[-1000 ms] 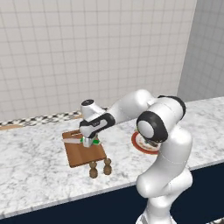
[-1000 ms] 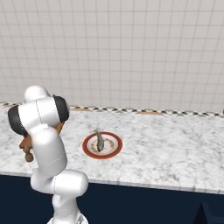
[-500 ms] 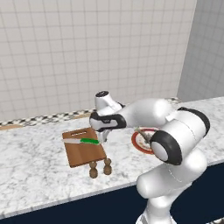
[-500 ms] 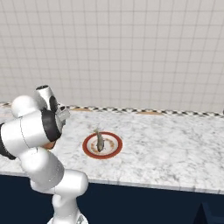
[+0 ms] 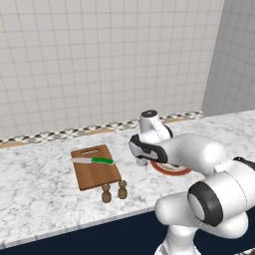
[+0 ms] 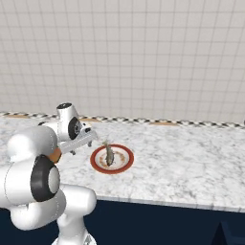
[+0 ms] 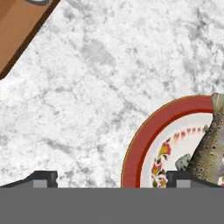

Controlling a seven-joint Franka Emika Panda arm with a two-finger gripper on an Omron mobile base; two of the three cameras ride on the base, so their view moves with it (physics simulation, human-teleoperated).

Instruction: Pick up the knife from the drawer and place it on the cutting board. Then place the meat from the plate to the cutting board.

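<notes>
The knife (image 5: 101,160), green handle and silver blade, lies flat across the far part of the reddish-brown cutting board (image 5: 94,174). My gripper (image 5: 142,161) hangs open over bare counter between the board and the plate (image 5: 174,171), with nothing between its fingers. In the hand view the fingertips (image 7: 42,177) stand wide apart; the red-rimmed plate (image 7: 142,138) sits at the lower right and the board's corner (image 7: 17,26) at the upper left. The meat, a grey speckled fish (image 6: 109,153), lies on the plate (image 6: 123,166). The drawer is out of view.
Two small brown shakers (image 5: 114,191) stand at the board's near edge, close to the counter front. The marble counter (image 6: 191,162) stretches to the right of the plate. A tiled wall (image 5: 99,60) runs along the back.
The gripper let go of the knife, which now lies on the board. The arm then swung right, from over the board to just left of the plate.
</notes>
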